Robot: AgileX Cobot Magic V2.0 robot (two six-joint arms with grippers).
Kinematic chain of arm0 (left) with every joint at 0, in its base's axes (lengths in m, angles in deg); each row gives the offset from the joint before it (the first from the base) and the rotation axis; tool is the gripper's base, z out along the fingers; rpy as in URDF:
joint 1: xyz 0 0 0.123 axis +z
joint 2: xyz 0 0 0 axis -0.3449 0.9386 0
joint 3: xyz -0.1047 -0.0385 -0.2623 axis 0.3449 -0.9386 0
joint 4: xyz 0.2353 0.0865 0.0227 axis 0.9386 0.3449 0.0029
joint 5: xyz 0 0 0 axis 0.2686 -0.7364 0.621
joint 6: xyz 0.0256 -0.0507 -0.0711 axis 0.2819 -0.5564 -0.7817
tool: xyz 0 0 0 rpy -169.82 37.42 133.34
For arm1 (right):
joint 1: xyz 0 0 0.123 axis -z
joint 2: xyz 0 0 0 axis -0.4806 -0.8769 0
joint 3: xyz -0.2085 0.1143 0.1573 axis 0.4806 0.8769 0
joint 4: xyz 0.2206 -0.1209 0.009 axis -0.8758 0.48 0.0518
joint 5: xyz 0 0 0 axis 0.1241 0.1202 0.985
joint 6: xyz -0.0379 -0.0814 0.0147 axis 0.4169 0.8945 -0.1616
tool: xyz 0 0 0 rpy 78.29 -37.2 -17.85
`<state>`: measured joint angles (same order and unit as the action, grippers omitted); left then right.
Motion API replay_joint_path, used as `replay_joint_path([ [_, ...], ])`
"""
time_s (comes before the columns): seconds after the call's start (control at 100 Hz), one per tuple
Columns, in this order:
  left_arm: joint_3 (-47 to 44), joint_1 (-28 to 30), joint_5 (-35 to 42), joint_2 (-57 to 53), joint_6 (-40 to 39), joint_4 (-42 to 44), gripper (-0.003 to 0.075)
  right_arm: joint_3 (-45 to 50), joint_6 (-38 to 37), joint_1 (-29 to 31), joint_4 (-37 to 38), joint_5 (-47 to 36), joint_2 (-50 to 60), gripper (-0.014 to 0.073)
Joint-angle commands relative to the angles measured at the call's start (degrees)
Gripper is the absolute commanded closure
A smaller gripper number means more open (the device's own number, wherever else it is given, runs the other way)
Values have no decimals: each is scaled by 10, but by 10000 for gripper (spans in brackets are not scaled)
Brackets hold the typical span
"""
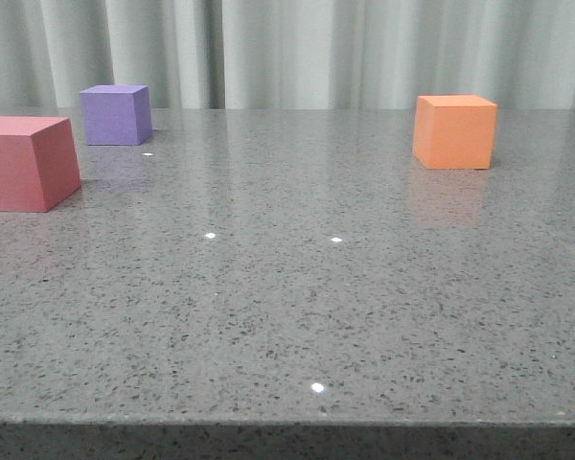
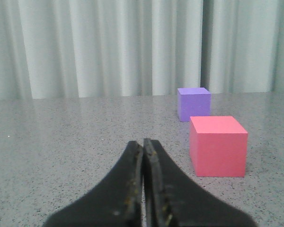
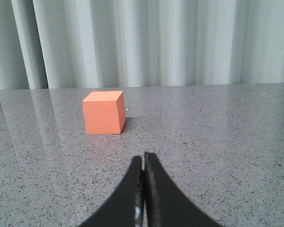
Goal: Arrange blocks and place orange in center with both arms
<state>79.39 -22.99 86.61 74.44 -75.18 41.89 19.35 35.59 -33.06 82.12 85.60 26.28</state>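
Nothing grasped yet, left pincer [image 2: 143,144] and right pincer [image 3: 143,158] clenched, orange cube [image 1: 454,131] near the surface's [image 1: 287,316] far right edge, awaiting centring.

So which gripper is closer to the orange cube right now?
Right. The right gripper faces the orange cube with bare table between. The left gripper faces the pink cube and purple cube.

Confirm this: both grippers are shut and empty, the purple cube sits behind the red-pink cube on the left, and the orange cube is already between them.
Not quite: the front view shows the orange cube alone on the right, apart from the purple cube and the red-pink cube. The rest holds.
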Motion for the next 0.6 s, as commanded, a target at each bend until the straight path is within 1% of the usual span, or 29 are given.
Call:
replay_joint_path([
  [0.0,-24,0,43,-18,0,0,739,-10,5,3,0,-52,12,660],
  [0.21,-24,0,43,-18,0,0,739,-12,5,3,0,-57,12,660],
  [0.33,-24,0,43,-18,0,0,739,-34,5,3,0,-43,12,660],
  [0.42,-24,0,43,-18,0,0,739,-69,5,3,0,1,3,660],
  [0.59,-24,0,43,-18,0,0,739,-174,5,3,0,111,-46,660],
])
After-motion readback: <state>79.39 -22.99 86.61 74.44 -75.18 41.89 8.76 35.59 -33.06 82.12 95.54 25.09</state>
